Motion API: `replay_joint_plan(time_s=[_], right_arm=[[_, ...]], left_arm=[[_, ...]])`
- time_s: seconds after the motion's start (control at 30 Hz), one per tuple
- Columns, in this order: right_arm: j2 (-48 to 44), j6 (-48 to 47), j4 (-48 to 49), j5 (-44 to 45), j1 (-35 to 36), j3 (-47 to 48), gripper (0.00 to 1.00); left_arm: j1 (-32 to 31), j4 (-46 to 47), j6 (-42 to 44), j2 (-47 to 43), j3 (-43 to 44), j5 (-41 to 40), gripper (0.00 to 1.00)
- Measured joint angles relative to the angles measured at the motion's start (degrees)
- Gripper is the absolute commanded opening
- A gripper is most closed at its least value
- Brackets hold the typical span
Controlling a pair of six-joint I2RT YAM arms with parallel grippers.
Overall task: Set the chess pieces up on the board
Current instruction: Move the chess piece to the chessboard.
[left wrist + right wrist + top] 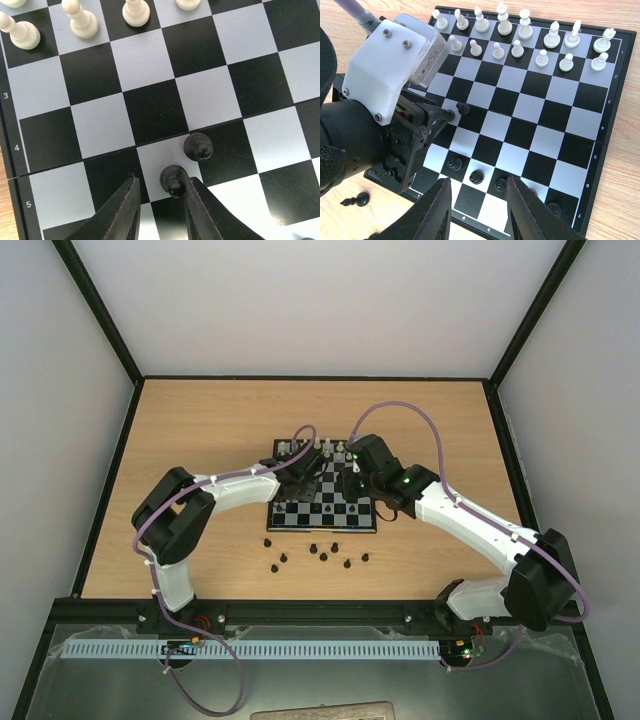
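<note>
left claw (161, 192) slightly open, glossy black pawn (173, 181) at tip | right claw (479, 189) part-open, empty

- The board (520, 132): smooth, glossy squares and dark border.
- Chess pieces (197, 146) on the board: shiny black and white plastic.
- Counter (200, 440) around the board: matt, light wood grain.

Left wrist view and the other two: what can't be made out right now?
- Left wrist: whether the left claw clamps the black piece; a finger covers its side.
- Right wrist: the board edge behind the left arm; the nearest row partly behind the right claw.
- Top external: loose black pieces too small to identify.
</note>
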Motion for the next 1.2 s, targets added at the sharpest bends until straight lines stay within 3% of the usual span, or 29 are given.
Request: replay_joint_plan(time_s=[0.07,0.2,0.47,0.73,1.2], right_arm=[[0.0,0.0,0.0,0.0,0.0,0.0,0.31],[0.0,0.0,0.0,-0.1,0.0,0.0,0.31],[0.0,0.0,0.0,-0.2,0.0,0.0,0.31],[0.0,0.0,0.0,-0.2,0.0,0.0,0.31],[0.0,0.0,0.0,-0.4,0.0,0.0,0.31]], left_arm=[[0.0,0.0,0.0,0.2,0.0,0.1,0.27],[0.0,0.1,0.0,0.3,0.0,0.2,0.16],[0.0,0.3,0.0,1.5,1.2,0.2,0.03],[0.0,0.4,-0.1,1.1,0.8,0.2,0.02],[-1.0,-1.0,-2.7,-7.6,-9.2,0.6,0.03]])
